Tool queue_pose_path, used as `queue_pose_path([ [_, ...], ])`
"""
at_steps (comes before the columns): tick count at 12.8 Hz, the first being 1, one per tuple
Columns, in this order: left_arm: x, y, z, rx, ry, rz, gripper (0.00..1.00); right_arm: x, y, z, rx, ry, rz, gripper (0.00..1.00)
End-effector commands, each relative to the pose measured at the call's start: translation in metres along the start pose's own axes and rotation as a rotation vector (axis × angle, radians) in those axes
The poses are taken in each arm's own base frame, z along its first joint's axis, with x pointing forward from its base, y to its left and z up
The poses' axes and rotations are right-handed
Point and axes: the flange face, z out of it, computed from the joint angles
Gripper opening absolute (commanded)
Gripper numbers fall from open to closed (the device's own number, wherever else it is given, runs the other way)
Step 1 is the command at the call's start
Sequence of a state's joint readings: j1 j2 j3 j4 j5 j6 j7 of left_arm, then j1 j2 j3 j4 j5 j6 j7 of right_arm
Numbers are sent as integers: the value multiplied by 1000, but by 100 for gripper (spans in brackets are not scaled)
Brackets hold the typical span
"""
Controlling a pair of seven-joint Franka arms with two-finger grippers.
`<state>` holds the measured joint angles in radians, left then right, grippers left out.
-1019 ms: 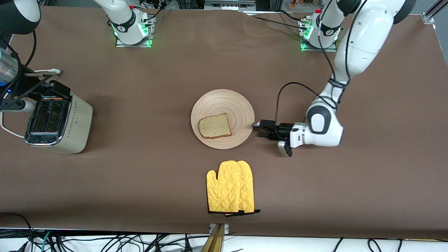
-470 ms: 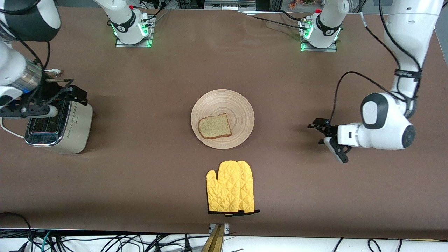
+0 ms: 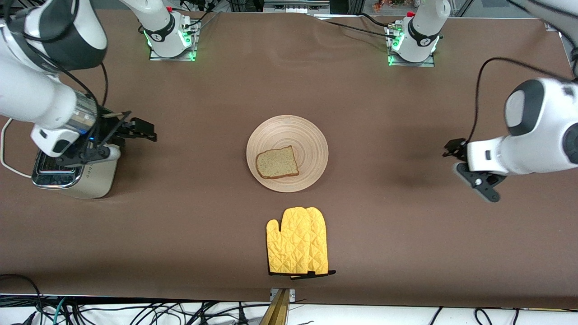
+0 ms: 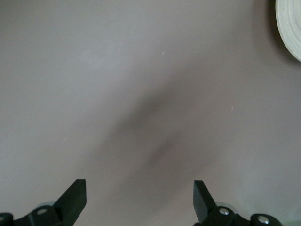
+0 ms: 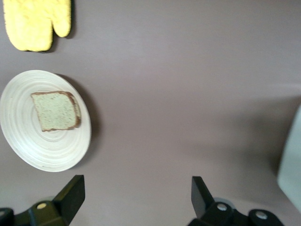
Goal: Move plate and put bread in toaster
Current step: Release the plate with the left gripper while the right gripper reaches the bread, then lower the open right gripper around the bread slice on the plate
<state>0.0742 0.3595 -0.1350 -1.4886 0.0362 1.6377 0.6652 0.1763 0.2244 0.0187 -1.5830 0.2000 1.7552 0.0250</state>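
Observation:
The pale wooden plate (image 3: 298, 135) lies in the middle of the table with the bread (image 3: 277, 162) flat on it. The right wrist view also shows the plate (image 5: 33, 146) and the bread (image 5: 56, 111). The cream toaster (image 3: 88, 178) stands at the right arm's end, partly hidden by the right arm; its side shows in the right wrist view (image 5: 291, 162). My right gripper (image 3: 137, 131) (image 5: 136, 193) is open and empty, over bare table between toaster and plate. My left gripper (image 3: 455, 155) (image 4: 139, 193) is open and empty, over bare table toward the left arm's end. The plate's rim (image 4: 289, 28) shows at the edge of its view.
A yellow oven mitt (image 3: 298, 241) lies nearer to the front camera than the plate, and shows in the right wrist view (image 5: 37, 23). The toaster's white cord (image 3: 9, 167) loops at the table's edge. The two arm bases (image 3: 169, 36) (image 3: 413, 40) stand farthest from the front camera.
My left gripper has drawn back from the plate's rim toward the left arm's end and risen. My right gripper has swung from over the toaster toward the plate. Plate and bread have not moved.

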Motion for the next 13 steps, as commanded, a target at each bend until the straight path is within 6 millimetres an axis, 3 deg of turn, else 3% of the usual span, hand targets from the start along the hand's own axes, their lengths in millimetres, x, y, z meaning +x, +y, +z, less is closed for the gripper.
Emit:
queue_pose_path([
  [1, -2, 18, -56, 61, 3, -24, 100, 14, -43, 30, 60, 16, -38, 100],
  [3, -23, 42, -94, 110, 48, -220, 100, 25, -67, 59, 101, 29, -51, 100],
  [4, -26, 66, -101, 126, 56, -348, 100, 30, -77, 76, 110, 33, -58, 100],
  [6, -46, 86, -107, 128, 83, -504, 100, 37, -102, 112, 132, 37, -72, 100],
  [9, -77, 77, -109, 158, 177, -560, 100, 40, -142, 166, 151, 38, -99, 100],
  [11, -81, 82, -107, 117, 206, -563, 100, 40, -161, 196, 144, 52, -115, 100],
  [13, -78, 83, -115, 118, 210, -560, 100, 40, -167, 222, 136, 36, -121, 100],
])
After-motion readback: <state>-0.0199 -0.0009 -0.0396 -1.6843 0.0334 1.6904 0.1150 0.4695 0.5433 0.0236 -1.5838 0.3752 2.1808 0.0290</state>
